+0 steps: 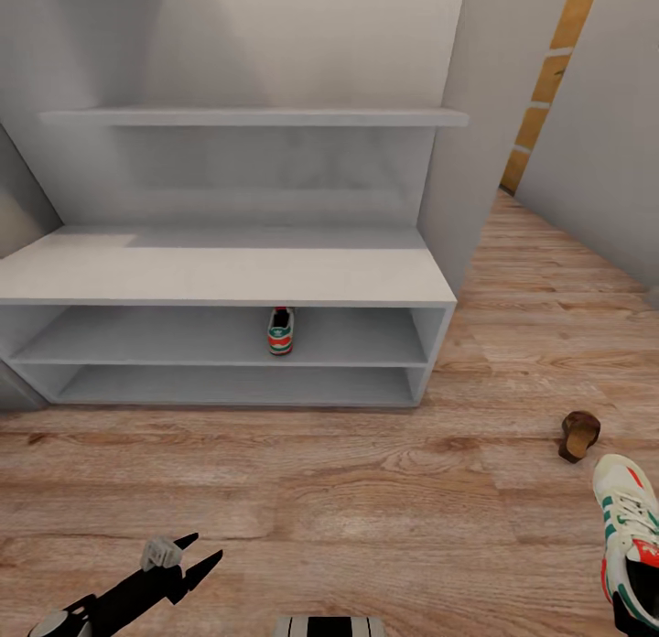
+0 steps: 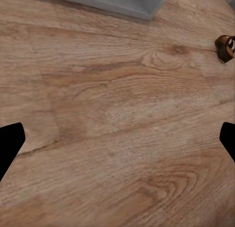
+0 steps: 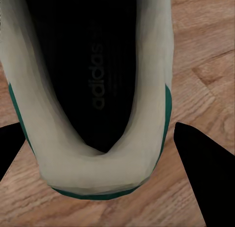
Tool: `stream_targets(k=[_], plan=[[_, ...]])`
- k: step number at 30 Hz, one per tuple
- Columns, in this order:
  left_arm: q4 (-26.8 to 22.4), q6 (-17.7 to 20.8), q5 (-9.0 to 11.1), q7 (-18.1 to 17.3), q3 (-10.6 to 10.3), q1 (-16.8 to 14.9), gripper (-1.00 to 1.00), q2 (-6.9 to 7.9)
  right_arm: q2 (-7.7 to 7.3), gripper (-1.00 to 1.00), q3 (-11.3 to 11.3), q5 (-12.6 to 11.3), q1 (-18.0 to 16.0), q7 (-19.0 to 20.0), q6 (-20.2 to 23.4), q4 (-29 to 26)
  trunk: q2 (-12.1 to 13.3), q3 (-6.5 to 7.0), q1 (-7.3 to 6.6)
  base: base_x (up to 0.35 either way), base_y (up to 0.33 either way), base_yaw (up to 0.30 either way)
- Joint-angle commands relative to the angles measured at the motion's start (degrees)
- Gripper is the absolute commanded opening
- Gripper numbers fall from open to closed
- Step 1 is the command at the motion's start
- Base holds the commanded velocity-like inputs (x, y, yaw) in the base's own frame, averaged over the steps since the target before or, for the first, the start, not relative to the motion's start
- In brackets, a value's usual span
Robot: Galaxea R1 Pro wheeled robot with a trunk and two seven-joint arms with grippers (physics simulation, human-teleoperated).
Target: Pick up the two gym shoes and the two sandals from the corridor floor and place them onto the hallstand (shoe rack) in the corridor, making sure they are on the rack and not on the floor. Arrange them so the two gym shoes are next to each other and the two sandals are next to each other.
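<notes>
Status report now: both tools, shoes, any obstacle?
Left tool open, empty. Right tool astride sneaker heel, closure unclear. Other sneaker on rack tier. One sandal on floor.

Everything is lit pretty evenly and softly, no glare anywhere. Faint shading is seen under the hallstand (image 1: 229, 280) tiers, barely any shadow on the corridor floor (image 1: 320, 491). Textures look a bit smeared, and the gym shoe (image 3: 93, 90) is rendered blurry up close.
</notes>
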Motion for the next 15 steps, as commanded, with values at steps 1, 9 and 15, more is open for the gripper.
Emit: stream_targets(k=[1,9,15], plan=[[0.08,-0.38,0.01,-0.19,0.04,-0.03,1.0,-0.01,0.16,-1.0,-0.47,0.52,-0.09,0.4,-0.26,0.02,-0.02,-0.04,-0.01,-0.006,0.006,0.0],[0.08,-0.39,0.34,-0.22,0.04,-0.03,1.0,-0.01,0.35,-1.0,-0.51,0.52,-0.09,0.4,-0.32,0.46,-0.02,-0.04,-0.01,-0.131,0.153,0.0],[0.08,-0.39,0.45,-0.22,0.02,-0.03,1.0,-0.03,0.36,-1.0,-0.51,0.52,-0.1,0.4,-0.32,0.59,-0.02,-0.04,-0.01,-0.208,0.235,0.0]])
